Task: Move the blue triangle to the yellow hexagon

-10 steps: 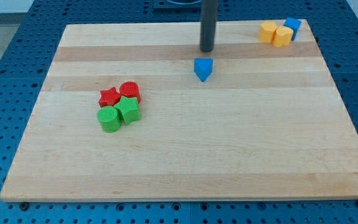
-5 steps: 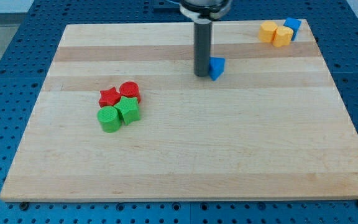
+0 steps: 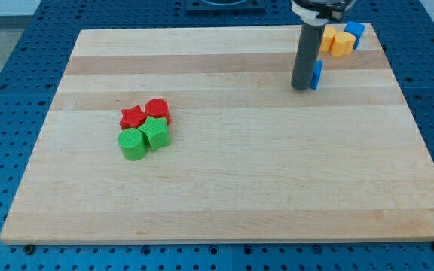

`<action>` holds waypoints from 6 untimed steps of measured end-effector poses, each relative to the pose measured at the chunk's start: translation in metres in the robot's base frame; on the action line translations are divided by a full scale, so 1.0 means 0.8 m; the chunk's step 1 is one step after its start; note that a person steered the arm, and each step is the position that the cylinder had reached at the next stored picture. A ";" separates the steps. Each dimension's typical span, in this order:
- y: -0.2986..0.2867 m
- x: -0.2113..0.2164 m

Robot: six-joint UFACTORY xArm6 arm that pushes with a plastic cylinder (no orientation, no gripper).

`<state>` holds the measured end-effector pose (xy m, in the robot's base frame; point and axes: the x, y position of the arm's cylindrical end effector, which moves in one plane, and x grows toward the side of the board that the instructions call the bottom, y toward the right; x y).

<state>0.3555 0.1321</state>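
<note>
Pale wood, banded lighter and darker, forms the tabletop (image 3: pixel 224 181), which is set on a blue perforated base (image 3: pixel 6 90); the dark rod is seen coming down from the view's top right, and my tip (image 3: pixel 301 87) is planted on the wood toward the upper right of the board; no jaws are carried by this tool, only the plain rod end, so nothing can be said to be apart, together or clamped. The blue triangle (image 3: pixel 317 74) is pressed against the right side of the rod, touching it and largely hidden behind it, so that only a narrow blue sliver is shown. Above it, near the top right corner, the yellow hexagon (image 3: pixel 343 43) is found, with a second yellow block (image 3: pixel 327 38) touching it on the view's right and a blue block (image 3: pixel 355 32) just behind on the right; the triangle is near this group but apart from it. Well apart, on the left half, a red star (image 3: pixel 132 117), a red cylinder (image 3: pixel 157 110), a green cylinder (image 3: pixel 132 144) and a green star are huddled together, touching.
</note>
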 end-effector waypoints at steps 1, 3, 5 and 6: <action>0.023 -0.005; 0.062 -0.006; 0.064 -0.033; 0.064 -0.049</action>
